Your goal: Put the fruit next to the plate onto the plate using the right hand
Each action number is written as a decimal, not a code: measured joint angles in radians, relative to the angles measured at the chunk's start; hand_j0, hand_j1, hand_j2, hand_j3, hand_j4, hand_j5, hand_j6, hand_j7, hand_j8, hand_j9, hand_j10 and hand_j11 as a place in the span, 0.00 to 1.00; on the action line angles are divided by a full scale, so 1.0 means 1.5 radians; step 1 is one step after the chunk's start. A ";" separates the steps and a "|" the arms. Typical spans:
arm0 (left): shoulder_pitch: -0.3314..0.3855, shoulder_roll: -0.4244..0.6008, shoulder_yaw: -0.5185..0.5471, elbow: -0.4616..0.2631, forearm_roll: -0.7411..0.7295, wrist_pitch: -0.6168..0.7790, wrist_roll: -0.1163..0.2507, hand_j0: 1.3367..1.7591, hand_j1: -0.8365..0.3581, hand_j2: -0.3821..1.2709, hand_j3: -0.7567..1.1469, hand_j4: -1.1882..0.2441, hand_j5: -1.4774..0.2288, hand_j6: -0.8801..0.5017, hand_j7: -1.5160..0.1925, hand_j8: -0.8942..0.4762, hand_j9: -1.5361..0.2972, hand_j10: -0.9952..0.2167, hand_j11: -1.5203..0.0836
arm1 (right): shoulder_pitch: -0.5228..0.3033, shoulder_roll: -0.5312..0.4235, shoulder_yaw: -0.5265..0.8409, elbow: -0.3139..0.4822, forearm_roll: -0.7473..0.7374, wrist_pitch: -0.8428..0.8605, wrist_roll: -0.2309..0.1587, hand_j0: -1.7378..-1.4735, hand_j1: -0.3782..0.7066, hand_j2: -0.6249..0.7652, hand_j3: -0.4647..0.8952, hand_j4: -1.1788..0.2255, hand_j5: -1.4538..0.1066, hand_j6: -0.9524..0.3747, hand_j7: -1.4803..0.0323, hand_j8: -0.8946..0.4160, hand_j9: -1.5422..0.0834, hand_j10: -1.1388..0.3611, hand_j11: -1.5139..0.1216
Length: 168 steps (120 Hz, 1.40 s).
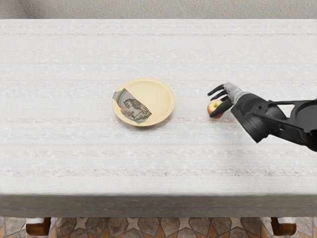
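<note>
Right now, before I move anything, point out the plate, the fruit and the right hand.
plate [159,95]: head view, bare yellow surface right of its printed patch.
fruit [214,106]: head view, its visible upper left side.
right hand [229,95]: head view, back of the hand.

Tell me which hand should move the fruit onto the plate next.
Right. The right hand is already at the apple, which lies right of the plate; the left arm is out of view.
</note>
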 joint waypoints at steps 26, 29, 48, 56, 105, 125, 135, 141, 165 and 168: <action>0.000 0.000 0.000 0.000 0.000 0.000 0.000 0.76 0.99 0.23 0.40 0.82 0.86 0.63 0.88 0.65 0.83 0.82 0.94 | 0.016 -0.011 0.002 0.021 0.001 0.000 -0.001 0.30 0.54 0.48 0.34 0.48 0.51 0.34 0.55 0.38 0.55 0.44 0.53; 0.000 0.000 0.000 0.000 0.000 0.000 0.000 0.76 0.99 0.23 0.40 0.82 0.86 0.63 0.88 0.65 0.83 0.82 0.94 | 0.018 -0.012 0.002 0.024 0.001 0.000 -0.001 0.30 0.54 0.48 0.34 0.48 0.51 0.34 0.55 0.38 0.55 0.44 0.53; 0.000 0.000 0.000 0.000 0.000 0.000 0.000 0.76 0.99 0.23 0.40 0.82 0.86 0.63 0.88 0.65 0.83 0.82 0.94 | 0.035 -0.013 0.001 0.042 0.003 0.000 -0.003 0.30 0.54 0.48 0.34 0.48 0.51 0.34 0.55 0.38 0.55 0.44 0.53; 0.000 0.000 0.000 0.000 0.000 0.000 0.000 0.76 0.99 0.23 0.40 0.82 0.86 0.63 0.88 0.65 0.83 0.82 0.94 | 0.043 -0.012 0.000 0.052 0.004 0.000 -0.004 0.30 0.54 0.48 0.34 0.48 0.51 0.34 0.55 0.38 0.55 0.44 0.53; 0.000 0.000 0.000 0.000 0.000 0.000 0.000 0.76 0.99 0.23 0.40 0.82 0.86 0.63 0.88 0.65 0.83 0.82 0.94 | 0.085 0.037 -0.007 0.081 0.015 0.000 -0.010 0.30 0.54 0.49 0.34 0.49 0.51 0.34 0.55 0.37 0.55 0.43 0.53; 0.000 0.000 0.000 0.000 0.000 0.000 0.000 0.76 0.99 0.23 0.40 0.82 0.86 0.63 0.88 0.65 0.83 0.82 0.94 | 0.113 0.073 -0.014 0.082 0.034 0.000 -0.014 0.30 0.54 0.52 0.34 0.49 0.51 0.34 0.55 0.36 0.55 0.42 0.53; 0.000 0.000 0.000 0.000 0.000 0.000 0.000 0.76 0.99 0.23 0.40 0.82 0.86 0.63 0.88 0.65 0.83 0.82 0.94 | 0.124 0.088 -0.018 0.082 0.040 0.000 -0.017 0.30 0.54 0.51 0.34 0.49 0.51 0.34 0.55 0.36 0.55 0.43 0.53; 0.000 0.000 0.000 0.000 0.000 0.000 0.000 0.76 0.99 0.23 0.40 0.82 0.86 0.63 0.88 0.65 0.83 0.82 0.94 | 0.129 0.098 -0.021 0.082 0.042 0.000 -0.018 0.30 0.54 0.51 0.34 0.49 0.51 0.34 0.55 0.36 0.55 0.43 0.53; 0.000 0.000 0.000 0.000 0.000 0.000 0.000 0.76 0.99 0.23 0.40 0.82 0.86 0.63 0.88 0.65 0.83 0.82 0.94 | 0.150 0.128 -0.024 0.079 0.063 0.000 -0.021 0.30 0.54 0.50 0.34 0.49 0.51 0.34 0.55 0.36 0.55 0.43 0.53; 0.000 0.000 0.000 0.000 0.000 0.000 0.000 0.76 0.99 0.23 0.40 0.82 0.86 0.63 0.88 0.65 0.83 0.82 0.94 | 0.152 0.131 -0.025 0.078 0.064 0.000 -0.021 0.30 0.53 0.50 0.34 0.49 0.51 0.34 0.55 0.36 0.55 0.43 0.53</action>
